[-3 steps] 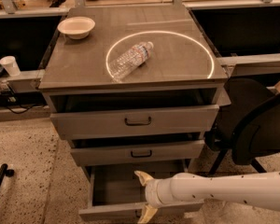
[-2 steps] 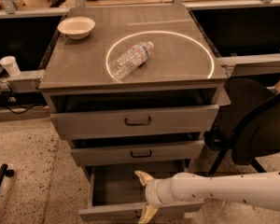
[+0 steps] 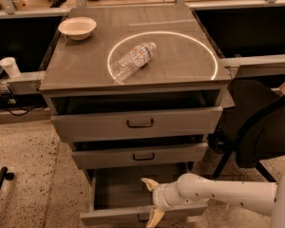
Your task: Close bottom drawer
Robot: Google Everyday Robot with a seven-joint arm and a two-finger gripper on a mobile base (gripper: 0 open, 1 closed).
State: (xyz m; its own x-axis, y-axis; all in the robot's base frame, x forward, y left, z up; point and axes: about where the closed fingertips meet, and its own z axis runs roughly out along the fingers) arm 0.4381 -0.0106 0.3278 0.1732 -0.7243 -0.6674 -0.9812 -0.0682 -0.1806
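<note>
The bottom drawer (image 3: 109, 216) is the lowest of three grey drawers and stands pulled far out, its inside showing. My gripper (image 3: 152, 201) is at the middle of its front panel, on a white arm reaching in from the right. The fingers are spread open. The upper fingertip (image 3: 148, 183) is over the drawer's inside and the lower one (image 3: 155, 217) is in front of the panel, covering part of the dark handle. The gripper holds nothing.
The middle drawer (image 3: 142, 156) and top drawer (image 3: 137, 123) stand slightly open. On the cabinet top lie a plastic bottle (image 3: 131, 61) and a white bowl (image 3: 77, 27). A black chair (image 3: 261, 132) stands close on the right. A paper cup (image 3: 9, 66) sits at the left.
</note>
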